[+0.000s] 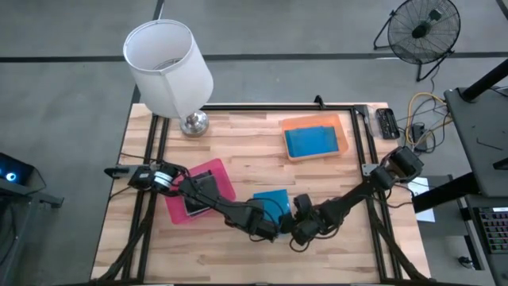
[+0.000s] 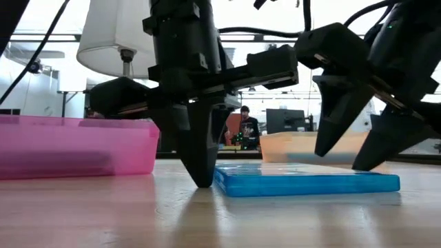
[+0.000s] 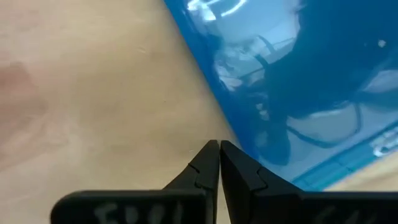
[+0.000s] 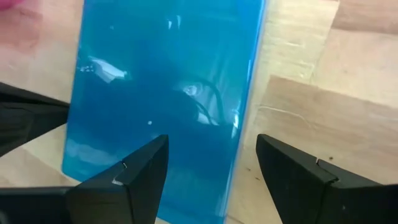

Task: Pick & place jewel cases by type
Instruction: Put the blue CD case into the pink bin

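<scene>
Risking a slip: right gripper (image 4: 211, 168) hovering spread over the thin translucent blue square plastic jewel case (image 2: 306, 182) lying flat on the wooden tabletop (image 1: 254, 163), left gripper (image 3: 219, 165) pressed together bracing its edge.

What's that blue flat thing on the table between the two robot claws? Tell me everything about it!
It is a blue jewel case: thin, square, see-through shiny plastic with a paler edge. It lies flat on the wooden table, outside both trays. The shut left gripper stands with its tip on the table right against one edge. The open right gripper hangs over the opposite edge, one finger above the case, one past it.
</scene>
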Controlling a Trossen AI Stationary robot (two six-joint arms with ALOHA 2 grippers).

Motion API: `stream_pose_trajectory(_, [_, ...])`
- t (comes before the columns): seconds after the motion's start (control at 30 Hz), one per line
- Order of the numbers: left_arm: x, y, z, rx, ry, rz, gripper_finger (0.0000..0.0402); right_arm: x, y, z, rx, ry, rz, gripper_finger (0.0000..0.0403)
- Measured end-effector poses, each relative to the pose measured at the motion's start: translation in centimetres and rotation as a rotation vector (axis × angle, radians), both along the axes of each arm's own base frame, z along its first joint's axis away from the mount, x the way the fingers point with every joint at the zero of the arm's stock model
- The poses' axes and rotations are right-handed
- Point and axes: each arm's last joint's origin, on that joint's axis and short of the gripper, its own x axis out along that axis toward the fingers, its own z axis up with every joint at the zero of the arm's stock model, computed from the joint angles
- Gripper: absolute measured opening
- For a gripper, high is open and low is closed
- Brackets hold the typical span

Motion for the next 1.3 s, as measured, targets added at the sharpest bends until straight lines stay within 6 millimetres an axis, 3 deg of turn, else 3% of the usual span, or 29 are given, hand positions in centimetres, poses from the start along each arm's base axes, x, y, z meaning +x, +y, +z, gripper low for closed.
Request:
stream_pose_trajectory(0.43, [0.2, 0.0, -0.1, 0.018, -0.022, -0.059, 0.0, 1.1, -1.8, 0.3, 0.023, -0.029, 0.047, 0.0237])
stream_pose_trajectory(0.63, [0.1, -0.3, -0.1, 0.045, -0.037, -0.073, 0.0, 0.8, -2.3, -0.6, 0.068, -0.066, 0.031, 0.0237])
stream_pose_trajectory(1.3, [0.1, -1.7, 0.0, 0.189, -0.129, -0.162, 0.0, -0.3, -3.9, -0.4, 0.092, -0.076, 0.095, 0.0237])
